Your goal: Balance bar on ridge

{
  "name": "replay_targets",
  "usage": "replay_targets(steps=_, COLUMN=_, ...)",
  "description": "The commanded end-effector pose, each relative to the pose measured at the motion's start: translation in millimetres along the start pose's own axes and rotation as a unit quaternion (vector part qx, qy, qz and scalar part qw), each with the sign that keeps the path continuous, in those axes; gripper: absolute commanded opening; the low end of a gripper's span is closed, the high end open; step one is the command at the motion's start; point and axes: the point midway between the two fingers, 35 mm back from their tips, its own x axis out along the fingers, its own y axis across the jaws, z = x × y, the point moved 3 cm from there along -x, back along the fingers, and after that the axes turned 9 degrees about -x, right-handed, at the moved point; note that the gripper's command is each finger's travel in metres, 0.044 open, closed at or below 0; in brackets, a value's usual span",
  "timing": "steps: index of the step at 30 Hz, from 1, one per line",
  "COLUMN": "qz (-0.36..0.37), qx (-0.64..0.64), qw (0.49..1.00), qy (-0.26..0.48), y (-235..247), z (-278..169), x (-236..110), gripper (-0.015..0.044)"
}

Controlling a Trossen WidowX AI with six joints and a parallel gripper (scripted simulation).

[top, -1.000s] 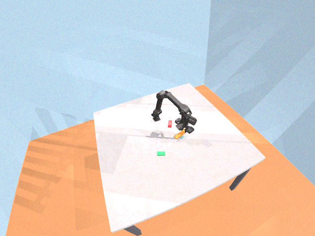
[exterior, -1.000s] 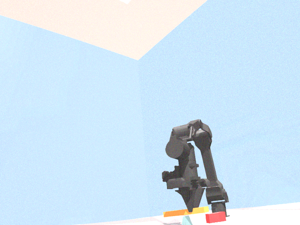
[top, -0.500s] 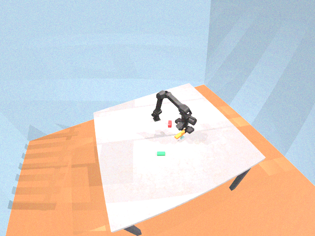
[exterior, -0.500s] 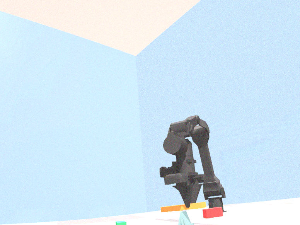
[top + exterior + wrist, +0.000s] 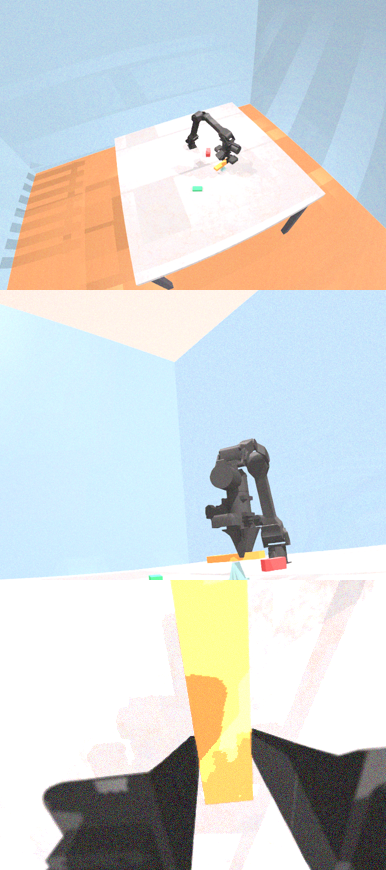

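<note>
Orange bar (image 5: pixel 235 556) is clamped between the fingers of the gripper (image 5: pixel 241 555), held roughly level just above the teal ridge (image 5: pixel 237 570); contact with the ridge cannot be judged

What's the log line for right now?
gripper: shut on orange bar | bar: over teal ridge, near level | contact: unclear | release: pending

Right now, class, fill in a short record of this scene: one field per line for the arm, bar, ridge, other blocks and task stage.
arm: gripper points down, fingers shut on the bar
bar: orange-yellow bar, near level, held just above the ridge
ridge: pale teal wedge on the white table, under the bar
other blocks: red block, green block, both on the table
task stage: not yet let go
</note>
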Motion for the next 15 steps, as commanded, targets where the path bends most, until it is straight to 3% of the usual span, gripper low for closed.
replay_targets(steps=1, qz=0.000, qx=0.000, qw=1.000, qy=0.001, y=0.1, z=-0.4, x=1.3, gripper=0.0000)
replay_targets(steps=15, qz=0.000, qx=0.000, qw=1.000, qy=0.001, y=0.1, z=-0.6, x=0.6, gripper=0.0000)
